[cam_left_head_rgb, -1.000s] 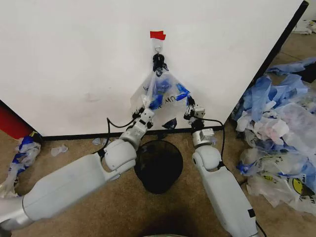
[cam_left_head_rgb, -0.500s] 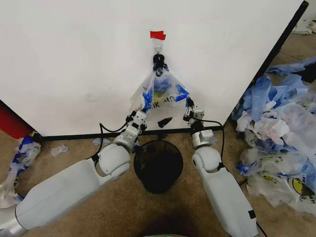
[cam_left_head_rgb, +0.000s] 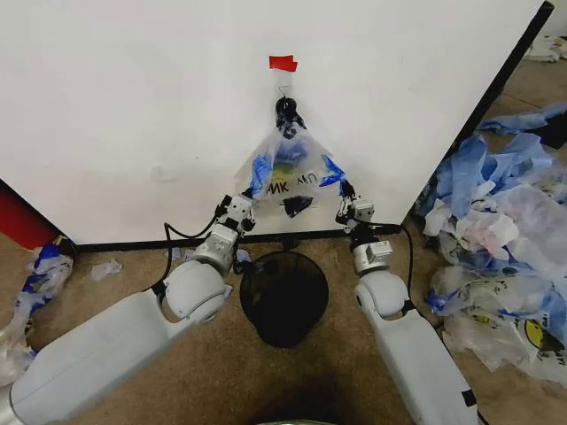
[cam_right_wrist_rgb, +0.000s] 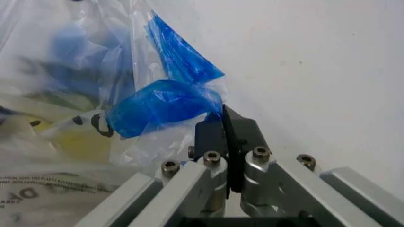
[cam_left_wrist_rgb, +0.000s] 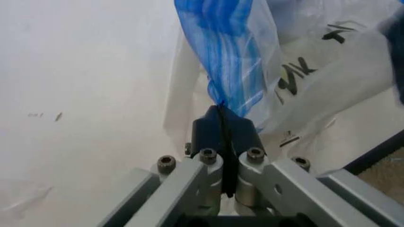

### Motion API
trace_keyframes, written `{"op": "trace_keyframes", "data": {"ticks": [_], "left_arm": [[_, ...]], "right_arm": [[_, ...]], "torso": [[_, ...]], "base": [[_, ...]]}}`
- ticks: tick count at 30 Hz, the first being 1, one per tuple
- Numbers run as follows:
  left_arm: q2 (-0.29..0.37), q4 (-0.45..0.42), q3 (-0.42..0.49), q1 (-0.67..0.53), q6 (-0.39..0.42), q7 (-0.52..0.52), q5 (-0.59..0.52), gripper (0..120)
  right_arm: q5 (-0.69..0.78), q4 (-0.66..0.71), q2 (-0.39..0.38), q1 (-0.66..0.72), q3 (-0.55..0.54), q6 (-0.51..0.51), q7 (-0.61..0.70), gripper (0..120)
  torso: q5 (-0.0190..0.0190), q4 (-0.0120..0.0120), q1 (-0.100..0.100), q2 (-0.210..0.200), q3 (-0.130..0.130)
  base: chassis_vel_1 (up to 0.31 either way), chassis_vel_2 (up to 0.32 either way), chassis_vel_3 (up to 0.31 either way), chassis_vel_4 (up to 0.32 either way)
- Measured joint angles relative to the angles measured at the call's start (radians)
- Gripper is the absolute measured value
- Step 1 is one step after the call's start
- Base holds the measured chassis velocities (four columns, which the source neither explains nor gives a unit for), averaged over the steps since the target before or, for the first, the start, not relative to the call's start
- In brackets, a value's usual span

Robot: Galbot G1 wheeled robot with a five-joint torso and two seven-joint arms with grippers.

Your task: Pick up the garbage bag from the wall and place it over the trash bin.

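Upright, garbage bag (cam_left_head_rgb: 291, 173) hangs mouth-up, vertical.

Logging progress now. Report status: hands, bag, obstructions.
Left hand shut on garbage bag, right hand likewise. Bag hangs from hook on wall. Trash bin below, unobstructed.

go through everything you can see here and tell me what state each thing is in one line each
garbage bag: hanging from the hook, stretched wide by its two blue handles
hook: holding the bag's top
left gripper: shut on one handle
right gripper: shut on the other handle
trash bin: upright, unlined, below the bag
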Motion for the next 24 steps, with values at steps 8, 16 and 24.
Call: {"op": "trace_keyframes", "data": {"ticks": [8, 16, 24], "left_arm": [[0.020, -0.021, -0.058, 0.038, -0.002, -0.003, -0.013, 0], [0.064, -0.081, -0.188, 0.165, -0.019, -0.002, -0.043, 0], [0.082, -0.123, -0.203, 0.197, -0.108, 0.073, -0.119, 0]], "right_arm": [[-0.005, 0.018, -0.006, -0.017, -0.007, 0.000, 0.000, 0], [0.008, 0.019, -0.021, -0.008, -0.068, -0.007, 0.002, 0], [0.025, 0.055, -0.059, -0.032, -0.078, -0.021, 0.004, 0]], "torso": [[0.0001, -0.0001, 0.000, 0.000, 0.000], [0.0001, 0.0011, 0.000, 0.000, 0.000], [0.0002, -0.0001, 0.000, 0.000, 0.000]], "base": [[0.000, 0.000, 0.000, 0.000], [0.000, 0.000, 0.000, 0.000], [0.000, 0.000, 0.000, 0.000]]}}
